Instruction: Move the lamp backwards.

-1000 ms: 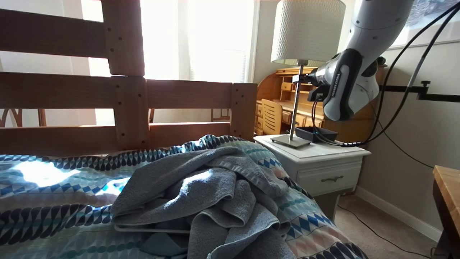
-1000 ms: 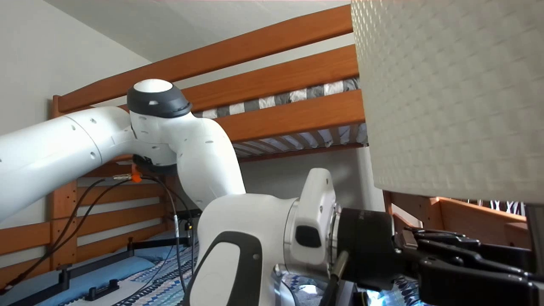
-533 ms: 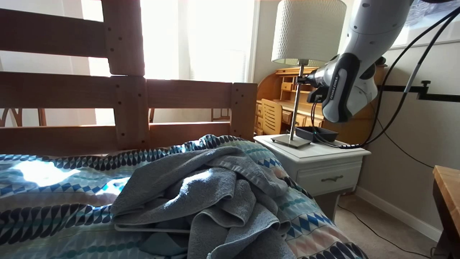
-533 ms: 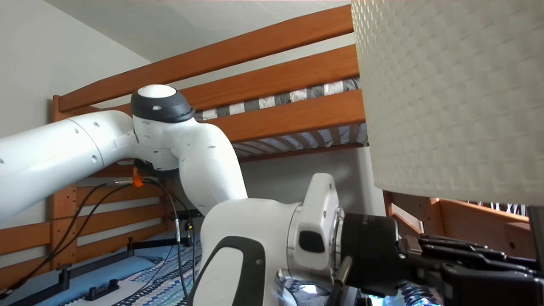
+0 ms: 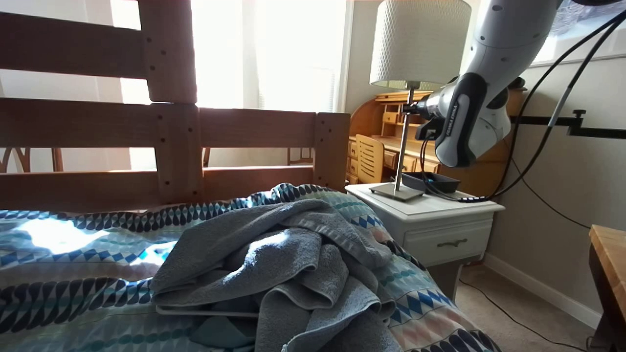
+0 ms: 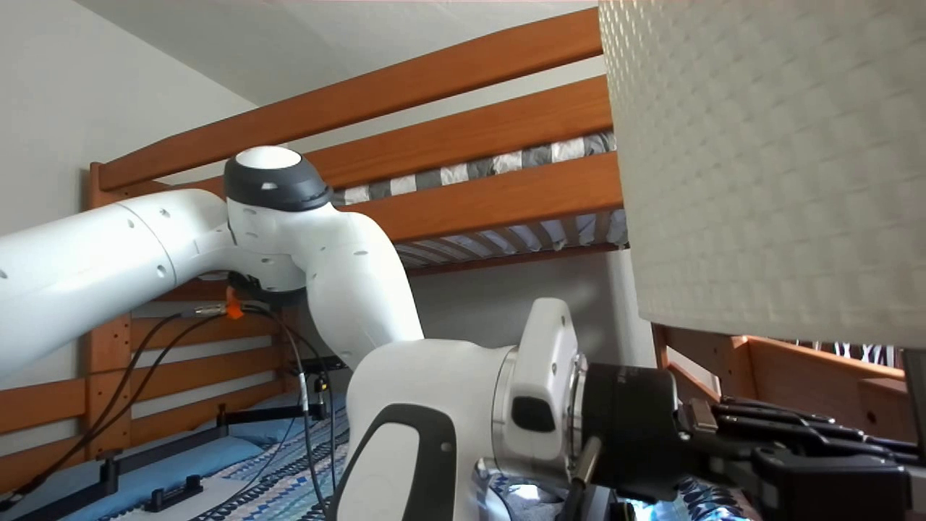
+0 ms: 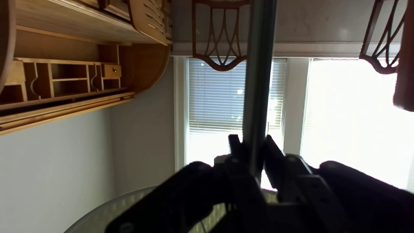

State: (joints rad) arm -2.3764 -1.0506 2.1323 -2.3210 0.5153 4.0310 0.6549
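With two black fingers (image 7: pixel 235 145) nearly together, clasping the thin metal stem (image 7: pixel 258 81) from either side — holding one table lamp (image 5: pixel 420 46) by it, below the cylindrical shade (image 6: pixel 767 166). Standing on its flat rectangular base (image 5: pixel 401 195) atop one white nightstand (image 5: pixel 435 206), near the edge beside the bed (image 5: pixel 93 310), leaving bare top toward the front edge. Flanked closely in an exterior view by one black tray (image 5: pixel 430 183). Counting farther off in the wrist view — one roll-top desk (image 7: pixel 145 68), two lattice chair backs (image 7: pixel 223 67).
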